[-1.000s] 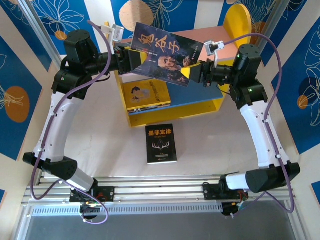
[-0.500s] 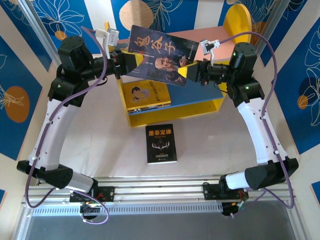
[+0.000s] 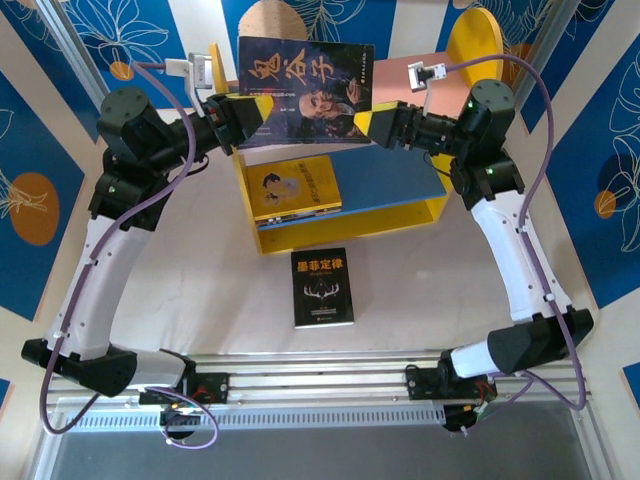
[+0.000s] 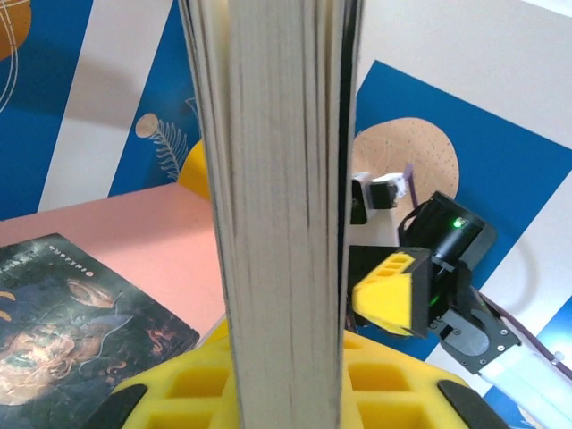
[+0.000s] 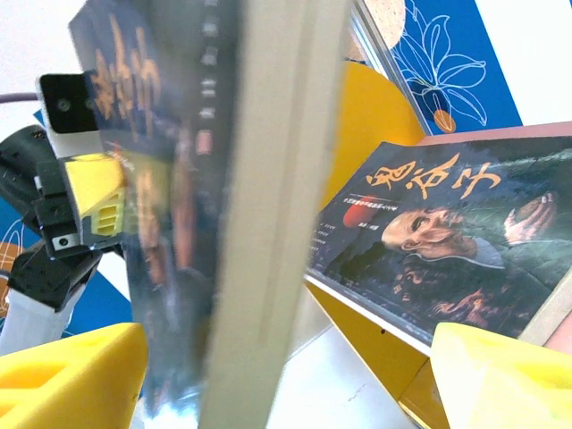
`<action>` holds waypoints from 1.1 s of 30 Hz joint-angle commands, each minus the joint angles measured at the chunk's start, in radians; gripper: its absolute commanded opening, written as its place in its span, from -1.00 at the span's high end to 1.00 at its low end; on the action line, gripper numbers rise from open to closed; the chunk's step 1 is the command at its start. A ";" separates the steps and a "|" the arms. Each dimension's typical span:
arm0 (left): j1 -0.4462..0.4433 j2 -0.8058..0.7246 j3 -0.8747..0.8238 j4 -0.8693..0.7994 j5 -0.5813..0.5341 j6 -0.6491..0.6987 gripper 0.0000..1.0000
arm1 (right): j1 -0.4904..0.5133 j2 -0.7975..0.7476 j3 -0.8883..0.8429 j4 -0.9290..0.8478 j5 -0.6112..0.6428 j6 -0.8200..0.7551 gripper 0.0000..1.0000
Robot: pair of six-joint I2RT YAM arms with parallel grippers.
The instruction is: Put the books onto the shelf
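Observation:
My left gripper [image 3: 240,112] [image 4: 284,393] is shut on the left edge of a dark book with a man's portrait [image 3: 304,90], which stands upright above the shelf [image 3: 430,212]. The page edge [image 4: 277,206] of this book rises between the yellow pads. At the book's right edge, my right gripper [image 3: 374,124] [image 5: 286,380] is open, its fingers [image 5: 71,380] apart on either side. A second portrait book [image 5: 447,232] [image 4: 63,313] lies on the pink upper board [image 3: 440,78]. A yellow book [image 3: 295,188] lies on the blue lower board [image 3: 385,178]. A black antler book [image 3: 322,288] lies flat on the table.
The shelf's rounded yellow side [image 3: 474,45] rises at the back right. Blue patterned walls [image 3: 40,200] close in on the left, right and back. The white table [image 3: 200,290] is bare in front of the shelf apart from the black book.
My right gripper has opened and let go of the portrait book. The left gripper has closed on it and swung it from a tilt to upright, a little higher and further back.

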 commanded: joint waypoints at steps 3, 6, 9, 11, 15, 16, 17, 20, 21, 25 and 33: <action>0.007 -0.041 -0.025 0.205 -0.022 -0.060 1.00 | 0.004 0.047 0.070 0.024 -0.005 0.064 -0.58; 0.007 -0.038 -0.047 0.265 -0.017 -0.076 1.00 | 0.010 0.073 0.096 0.045 -0.031 0.089 -0.35; 0.007 -0.044 -0.082 0.321 -0.031 -0.079 1.00 | 0.017 0.093 0.123 0.054 -0.050 0.106 -0.04; 0.007 -0.044 -0.086 0.330 -0.034 -0.080 1.00 | 0.020 0.101 0.137 0.057 -0.059 0.111 0.16; 0.007 -0.034 -0.086 0.342 -0.033 -0.083 1.00 | 0.019 0.112 0.159 0.056 -0.076 0.114 0.47; 0.007 -0.033 -0.086 0.337 -0.037 -0.079 1.00 | 0.019 0.115 0.165 0.053 -0.079 0.115 0.61; 0.007 -0.032 -0.085 0.326 -0.047 -0.073 1.00 | 0.018 0.118 0.172 0.047 -0.080 0.113 0.76; 0.008 -0.037 -0.079 0.255 -0.100 -0.028 0.99 | 0.018 0.131 0.209 -0.009 -0.077 0.084 0.99; 0.007 -0.043 -0.082 0.232 -0.122 -0.014 0.88 | 0.018 0.136 0.220 -0.027 -0.072 0.073 1.00; 0.007 -0.097 -0.096 0.130 -0.235 0.069 0.17 | 0.019 0.164 0.275 -0.106 -0.049 0.036 1.00; 0.007 -0.191 -0.101 -0.090 -0.478 0.211 -0.10 | 0.021 0.220 0.334 -0.179 -0.031 0.007 1.00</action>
